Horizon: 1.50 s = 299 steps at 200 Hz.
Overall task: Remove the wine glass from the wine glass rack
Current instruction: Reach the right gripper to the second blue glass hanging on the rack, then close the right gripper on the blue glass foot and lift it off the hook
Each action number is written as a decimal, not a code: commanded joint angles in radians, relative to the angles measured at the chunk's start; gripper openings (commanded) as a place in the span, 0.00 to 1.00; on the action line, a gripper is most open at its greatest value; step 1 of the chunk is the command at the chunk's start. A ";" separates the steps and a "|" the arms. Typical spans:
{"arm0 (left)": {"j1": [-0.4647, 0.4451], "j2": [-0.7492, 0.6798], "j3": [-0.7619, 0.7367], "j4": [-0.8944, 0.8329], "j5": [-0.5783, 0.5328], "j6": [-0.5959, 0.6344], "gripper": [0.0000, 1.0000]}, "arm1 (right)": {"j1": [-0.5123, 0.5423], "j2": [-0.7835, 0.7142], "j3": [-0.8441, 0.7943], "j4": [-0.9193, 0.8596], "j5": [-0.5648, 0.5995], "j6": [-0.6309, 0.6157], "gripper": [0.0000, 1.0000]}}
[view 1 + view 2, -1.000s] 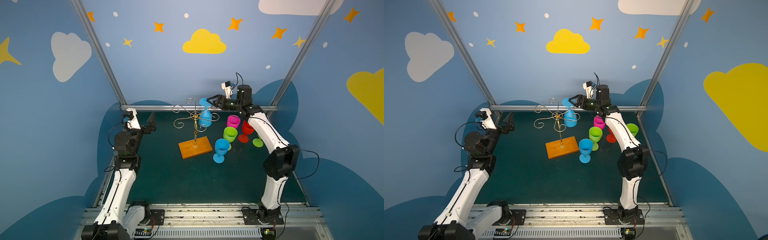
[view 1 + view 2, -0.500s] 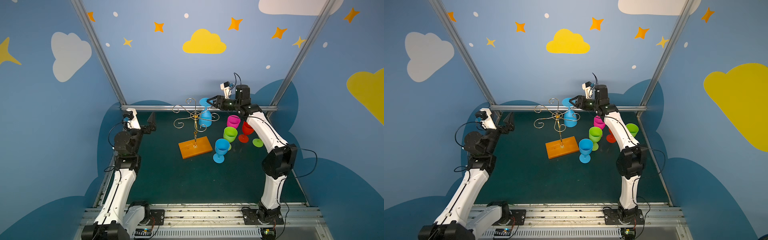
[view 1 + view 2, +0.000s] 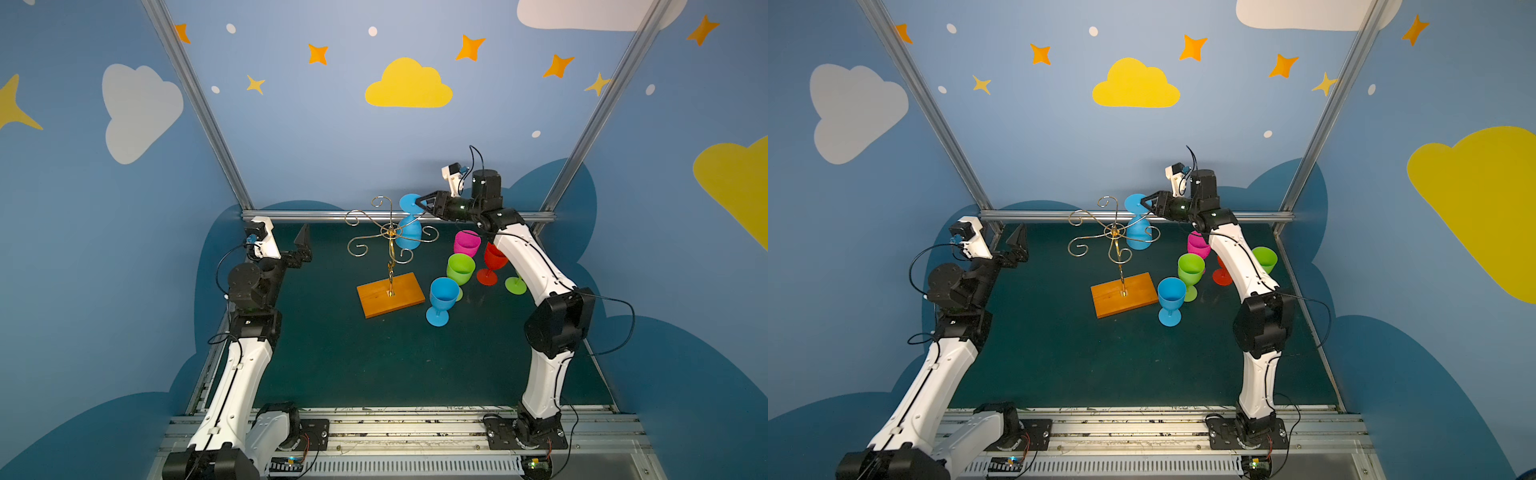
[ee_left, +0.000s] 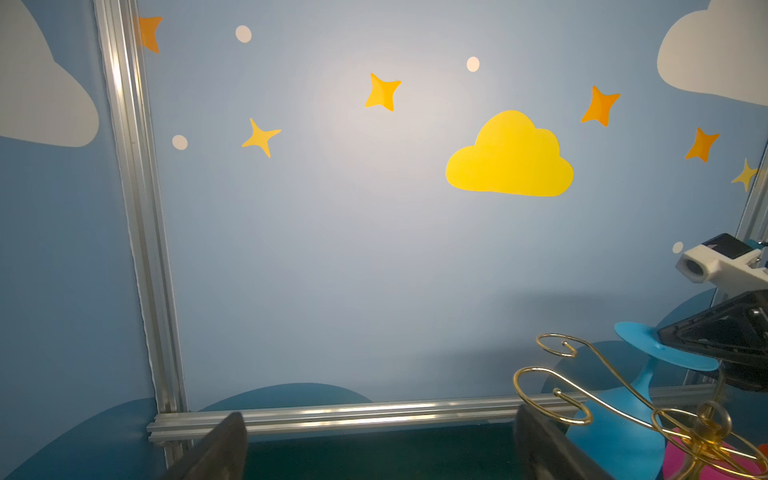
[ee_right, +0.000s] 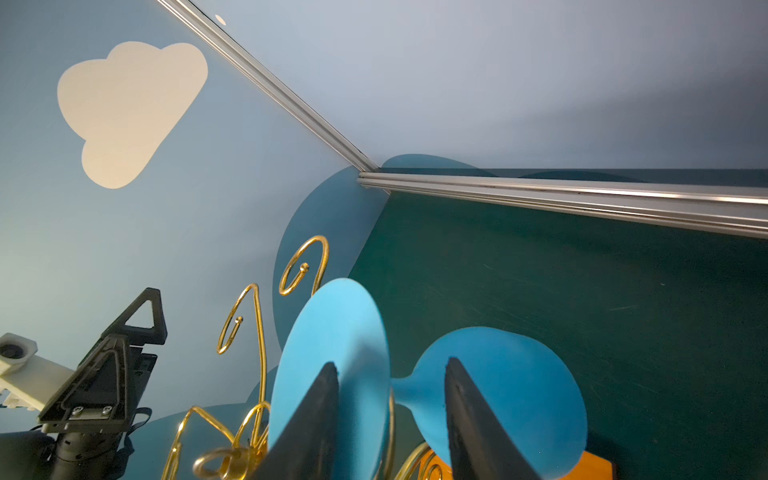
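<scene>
**Right wrist view: right gripper [image 5: 390, 362] astride the foot of the wine glass [image 5: 332, 332]**

From my remote desk I see the blue wine glass hanging upside down on the wine glass rack [image 3: 374, 300], foot up and bowl down. In both top views it hangs on the curled arm at about 1 o'clock from the twisted gold stem. The wooden base of the rack stands near the middle of the green table [image 3: 353, 365].

The right gripper reaches to the glass from 3 o'clock, at the height of the foot. Its jaws stand partly apart. One finger [image 5: 309, 415] lies over the flat outer face of the foot. The other is on the stem side, in front of the bowl, and a clear gap shows between it and the foot. The thin stem of the glass crosses this gap. So nothing is pinched. Whether the first finger touches the foot, I cannot tell.

The left gripper [image 3: 305, 245] hangs at 9 o'clock from the rack, well apart from it. Its jaws are spread wide and hold nothing. In the left wrist view its fingers [image 4: 216, 449] frame only wall, rail and a strip of the green table.

At 2 to 4 o'clock from the base, five other glasses stand upright on the table. A blue glass [image 3: 442, 293] is just beside the base and a green glass [image 3: 460, 268] touches it behind. Then come a pink glass [image 3: 466, 243], a red glass [image 3: 494, 257] and a second green glass [image 3: 1264, 258], partly hidden by the right arm.
</scene>
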State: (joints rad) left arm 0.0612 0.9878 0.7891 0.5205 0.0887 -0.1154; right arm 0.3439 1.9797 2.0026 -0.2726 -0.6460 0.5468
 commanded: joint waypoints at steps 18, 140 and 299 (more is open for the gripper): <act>0.005 -0.015 -0.006 0.003 -0.010 0.008 0.98 | -0.015 -0.031 -0.026 0.000 0.000 0.012 0.39; 0.005 -0.019 -0.007 0.003 -0.012 0.008 0.99 | -0.029 -0.059 -0.071 0.080 -0.050 0.085 0.11; 0.006 -0.025 -0.006 0.001 -0.014 0.010 0.99 | -0.046 -0.061 -0.108 0.361 -0.235 0.371 0.00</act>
State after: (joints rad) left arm 0.0612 0.9810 0.7891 0.5129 0.0784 -0.1154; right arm 0.3019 1.9339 1.9102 0.0334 -0.8558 0.8928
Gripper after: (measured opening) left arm 0.994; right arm 0.048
